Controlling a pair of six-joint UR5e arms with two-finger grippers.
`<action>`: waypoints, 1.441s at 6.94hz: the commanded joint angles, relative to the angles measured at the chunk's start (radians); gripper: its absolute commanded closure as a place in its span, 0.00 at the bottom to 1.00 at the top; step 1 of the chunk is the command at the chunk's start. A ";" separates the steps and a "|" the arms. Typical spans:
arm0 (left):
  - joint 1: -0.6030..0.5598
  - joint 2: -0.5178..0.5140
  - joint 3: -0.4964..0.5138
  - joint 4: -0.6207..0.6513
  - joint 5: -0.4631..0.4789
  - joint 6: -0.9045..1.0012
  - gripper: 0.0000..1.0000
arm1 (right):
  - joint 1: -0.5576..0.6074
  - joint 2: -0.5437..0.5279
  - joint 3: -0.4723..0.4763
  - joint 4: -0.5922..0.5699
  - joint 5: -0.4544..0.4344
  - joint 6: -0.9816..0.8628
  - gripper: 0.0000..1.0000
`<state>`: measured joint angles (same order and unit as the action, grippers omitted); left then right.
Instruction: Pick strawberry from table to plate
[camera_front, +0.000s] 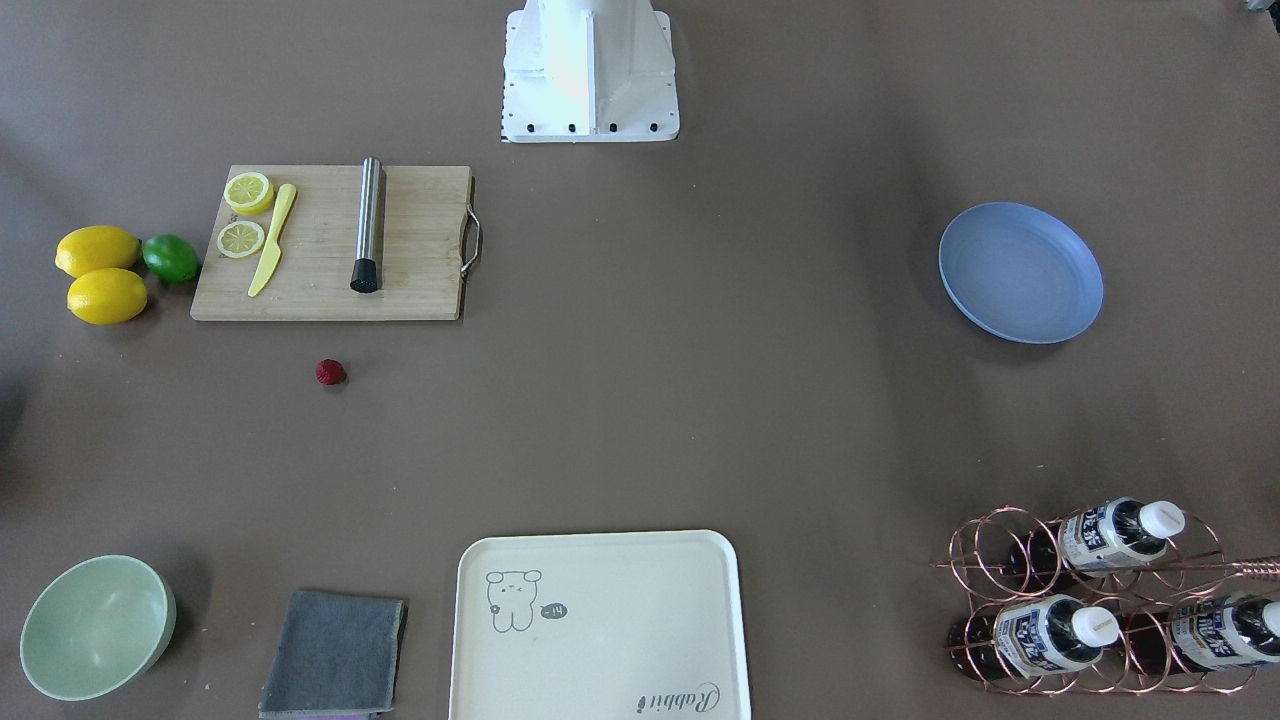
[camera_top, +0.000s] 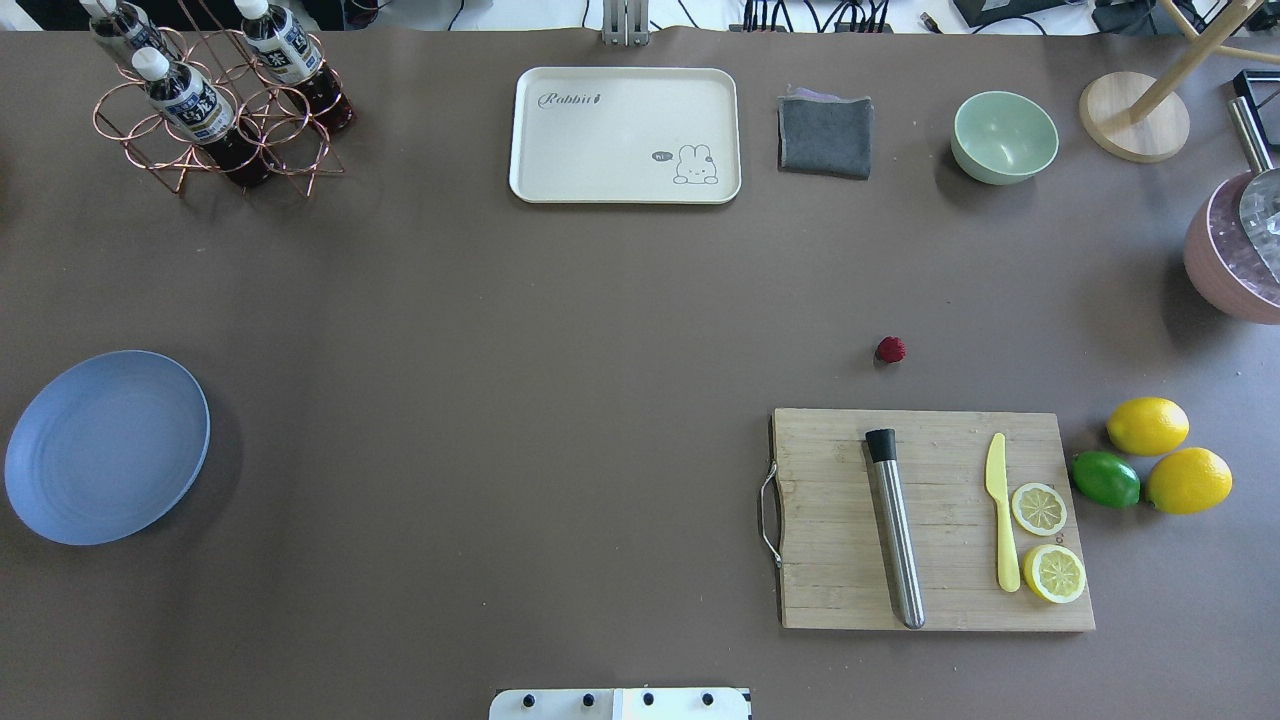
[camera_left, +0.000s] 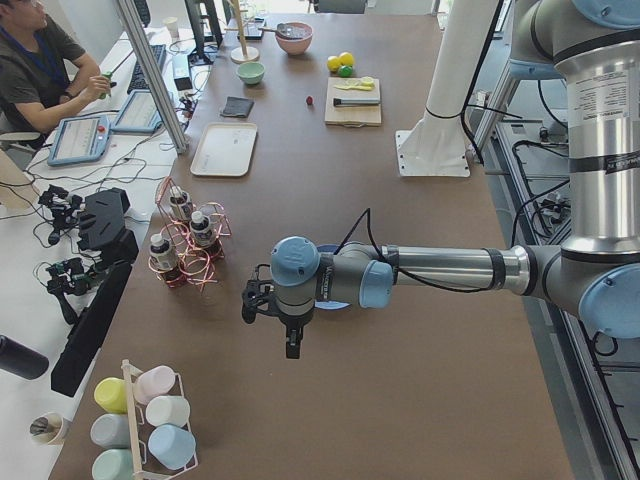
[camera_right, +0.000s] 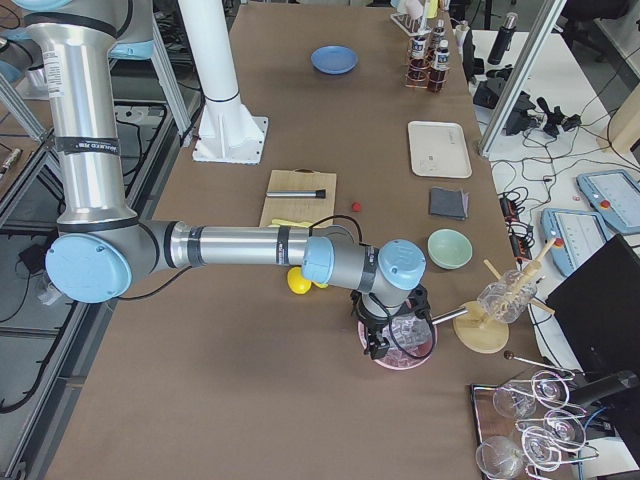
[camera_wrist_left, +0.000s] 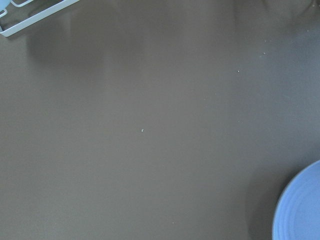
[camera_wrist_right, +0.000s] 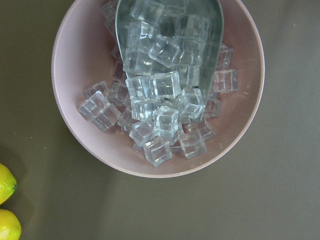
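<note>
The strawberry (camera_front: 331, 372) (camera_top: 890, 349) lies alone on the brown table (camera_front: 700, 380), just past the cutting board's far edge. The blue plate (camera_front: 1020, 272) (camera_top: 105, 445) sits empty at the opposite end, and its rim (camera_wrist_left: 302, 210) shows in the corner of the left wrist view. My left gripper (camera_left: 290, 345) appears only in the exterior left view, hanging over the table beside the plate's end. My right gripper (camera_right: 375, 345) appears clearly only in the exterior right view, above a pink bowl of ice. For both I cannot tell open from shut.
A bamboo cutting board (camera_top: 930, 520) carries a steel muddler, a yellow knife and lemon slices. Two lemons and a lime (camera_top: 1105, 479) lie beside it. Along the far edge stand a cream tray (camera_top: 625, 135), grey cloth (camera_top: 824, 137), green bowl (camera_top: 1003, 137) and bottle rack (camera_top: 215, 105). A person sits at a side desk.
</note>
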<state>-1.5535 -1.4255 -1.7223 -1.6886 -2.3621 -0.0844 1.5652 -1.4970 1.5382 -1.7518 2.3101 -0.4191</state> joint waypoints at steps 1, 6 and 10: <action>0.000 0.000 -0.006 -0.003 0.001 -0.002 0.02 | -0.001 0.003 0.003 0.000 0.000 -0.001 0.00; 0.009 0.003 -0.022 -0.034 0.003 0.009 0.02 | -0.001 0.004 0.002 0.000 0.002 -0.001 0.00; 0.016 -0.003 -0.014 -0.030 0.000 -0.001 0.02 | -0.001 -0.005 0.002 -0.001 0.008 -0.001 0.00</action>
<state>-1.5415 -1.4238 -1.7446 -1.7226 -2.3618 -0.0831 1.5647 -1.5007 1.5401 -1.7528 2.3152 -0.4203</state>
